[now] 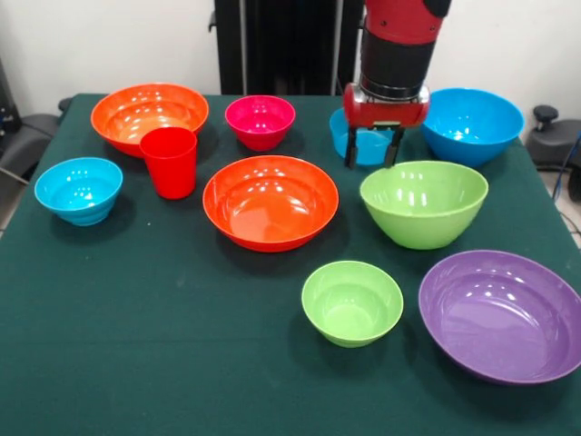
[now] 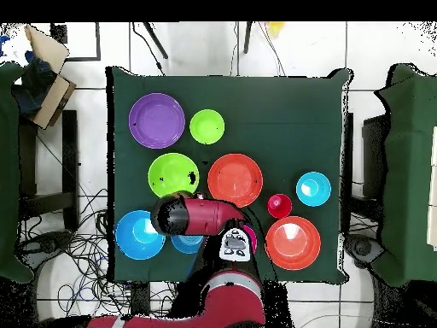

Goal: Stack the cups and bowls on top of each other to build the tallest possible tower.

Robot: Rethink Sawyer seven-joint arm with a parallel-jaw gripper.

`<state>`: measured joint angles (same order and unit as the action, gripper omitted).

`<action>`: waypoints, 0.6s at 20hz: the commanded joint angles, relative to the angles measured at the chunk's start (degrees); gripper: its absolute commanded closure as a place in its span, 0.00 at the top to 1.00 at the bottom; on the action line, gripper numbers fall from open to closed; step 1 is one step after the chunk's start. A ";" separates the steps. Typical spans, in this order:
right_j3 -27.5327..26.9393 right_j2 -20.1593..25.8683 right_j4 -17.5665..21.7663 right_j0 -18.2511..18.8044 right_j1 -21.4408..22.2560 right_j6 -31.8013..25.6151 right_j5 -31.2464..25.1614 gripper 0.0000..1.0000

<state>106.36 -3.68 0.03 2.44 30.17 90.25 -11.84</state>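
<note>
My gripper (image 1: 373, 156) is open and empty, its two dark fingers hanging at the back left rim of the large green bowl, just in front of a small blue bowl (image 1: 363, 143). All bowls stand apart on the green table; there is no pile. A large blue bowl (image 1: 472, 124) is to its right and the large green bowl (image 1: 424, 203) just in front. One wide orange bowl (image 1: 270, 202) sits mid-table, the other (image 1: 150, 113) at the far left. The red cup (image 1: 170, 161) stands upright between them. The magenta bowl (image 1: 260, 121), another small blue bowl (image 1: 79, 189), a small green bowl (image 1: 352, 302) and the purple bowl (image 1: 502, 313) stand around.
In the overhead view the arm (image 2: 192, 215) covers the gripper and part of the small blue bowl (image 2: 188, 245). The purple bowl is near the table's right front corner. The black feet of the robot's stand show at both sides of the table (image 2: 282, 111).
</note>
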 commanded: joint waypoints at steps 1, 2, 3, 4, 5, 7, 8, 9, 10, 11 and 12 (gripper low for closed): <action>-5.85 3.91 2.69 0.44 -4.05 5.90 4.90 1.00; -5.85 3.87 2.68 0.37 -4.18 6.01 5.16 1.00; -6.09 3.80 2.61 0.27 -4.52 6.14 5.45 1.00; -6.16 3.76 2.61 0.22 -4.70 6.22 5.67 1.00; -6.27 3.76 2.59 0.21 -4.88 6.28 5.85 1.00; -6.26 3.98 2.57 0.40 -4.96 6.25 5.93 1.00; -6.14 4.20 2.58 0.59 -4.85 6.16 5.84 1.00; -5.70 4.70 2.61 0.99 -4.39 5.99 5.56 1.00; -5.31 4.93 2.66 1.19 -3.93 5.89 5.33 1.00; -4.92 5.15 2.70 1.39 -3.46 5.80 5.11 1.00; -4.51 5.14 2.67 1.42 -2.92 5.81 4.85 1.00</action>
<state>105.83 -3.75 0.01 2.71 27.02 90.25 -10.98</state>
